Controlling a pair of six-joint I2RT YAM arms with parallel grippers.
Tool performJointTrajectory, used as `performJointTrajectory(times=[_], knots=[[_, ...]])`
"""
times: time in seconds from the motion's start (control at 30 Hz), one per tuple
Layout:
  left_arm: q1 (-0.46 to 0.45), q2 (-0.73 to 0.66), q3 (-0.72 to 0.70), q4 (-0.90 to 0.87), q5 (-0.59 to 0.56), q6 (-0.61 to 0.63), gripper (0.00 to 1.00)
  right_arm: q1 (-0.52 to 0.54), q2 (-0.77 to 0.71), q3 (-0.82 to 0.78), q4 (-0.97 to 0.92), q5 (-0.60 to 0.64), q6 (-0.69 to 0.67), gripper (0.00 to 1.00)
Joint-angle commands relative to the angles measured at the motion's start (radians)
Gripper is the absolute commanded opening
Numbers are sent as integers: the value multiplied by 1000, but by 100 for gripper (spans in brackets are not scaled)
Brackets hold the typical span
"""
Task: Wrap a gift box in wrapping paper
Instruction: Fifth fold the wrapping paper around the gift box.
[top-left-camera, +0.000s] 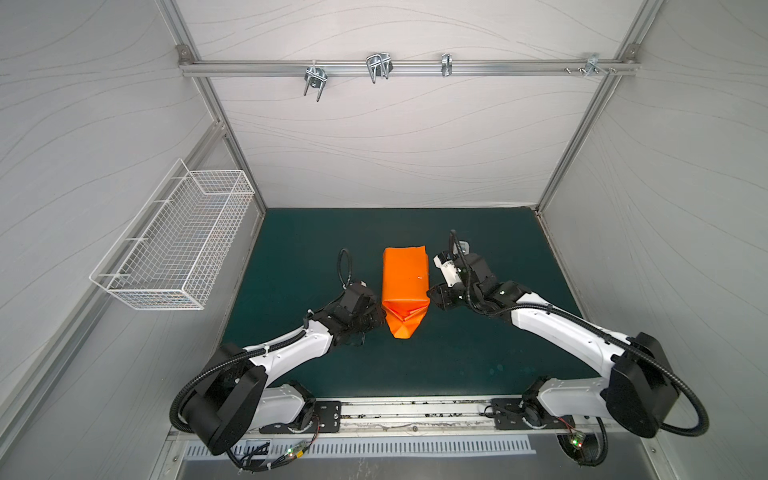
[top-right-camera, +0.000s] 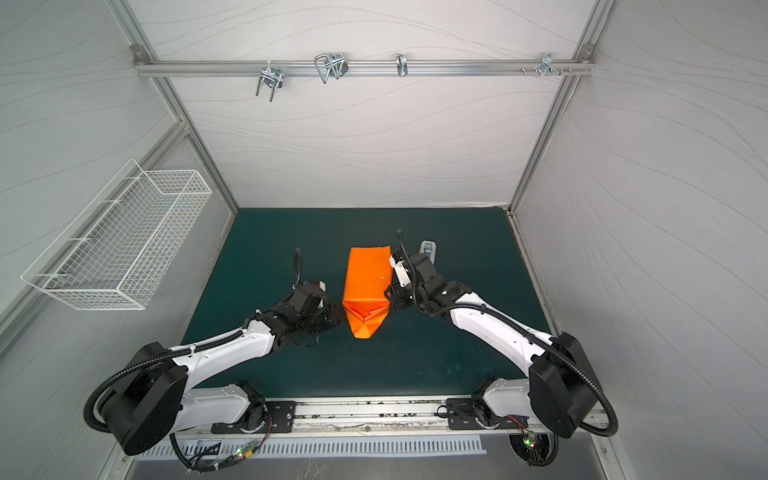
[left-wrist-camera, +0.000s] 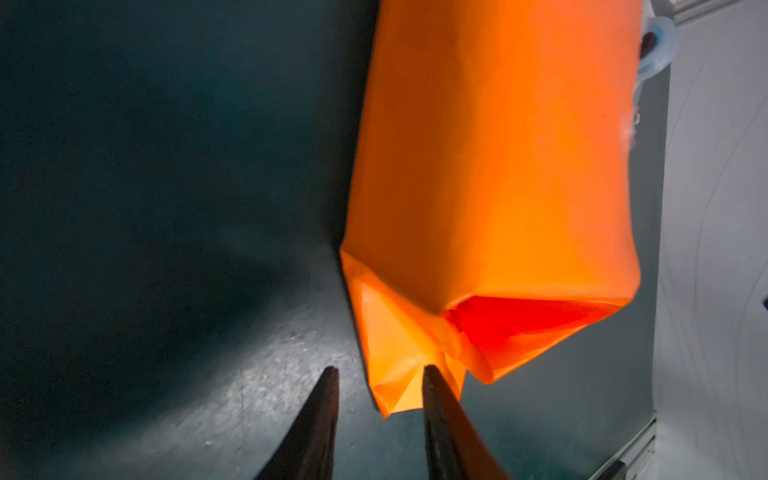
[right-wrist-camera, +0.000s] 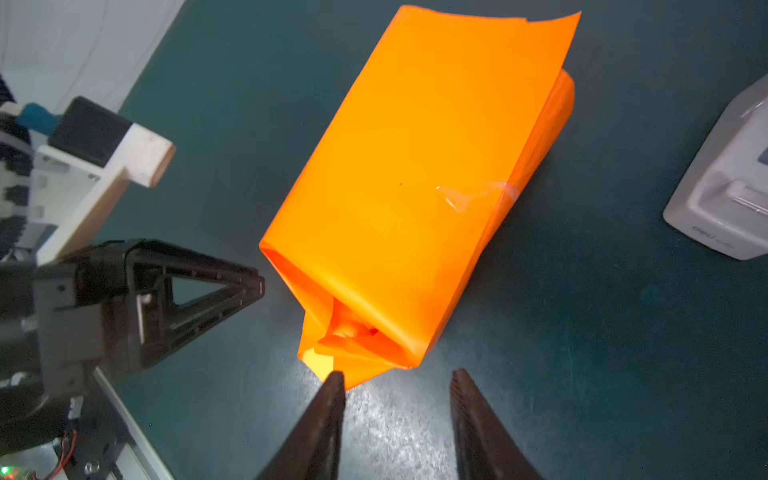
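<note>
So the plain orange wrapping paper (top-left-camera: 405, 276) is rolled into a long tube lying flat mid-way across the dark green bench (top-left-camera: 299, 249). The gift box must be inside it, I can't see any of it. A scrap of clear tape (right-wrist-camera: 469, 195) sits on the seam.

What matters for the next move: the tube's long axis runs from the robot's side straight out toward the back wall, just slightly skewed. The end nearest the robot is tucked into a pointed triangular flap (top-left-camera: 402, 326), and the far end (top-left-camera: 405, 249) is open and unfolded. So the parcel "points" back at the arms.

Both pincers flank that pointed end. The left pincer (left-wrist-camera: 378, 372) is spread partway, with the tip of the flap poking into the gap between its fingers (not squeezed, there's daylight on one side). The right pincer (right-wrist-camera: 399, 374) is spread too, holding nothing; one finger (right-wrist-camera: 334, 388) is right at the flap's edge, touching or just shy, can't tell.

My guess is the left arm is better placed to pinch the flap and fold it up. A white-grey tape dispenser (right-wrist-camera: 723, 187) waits on the right arm's side.
</note>
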Motion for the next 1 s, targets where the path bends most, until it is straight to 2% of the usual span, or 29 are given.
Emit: performJointTrajectory(times=[0.0,0.1,0.3,0.8,0.97], knots=[[10,26,-55,114,141,-158,34,7,54,85,-71,19,-75,41],[18,78,-93,209,178,-243,35,-4,149,165,-59,-40,-96,27],[15,158,-163,361,185,-353,36,-4,284,244,-32,-111,-128,21],[-9,269,-168,516,157,-424,34,-6,358,204,48,-133,-128,21],[-18,285,-164,546,150,-433,32,-5,326,200,43,-129,-125,21]])
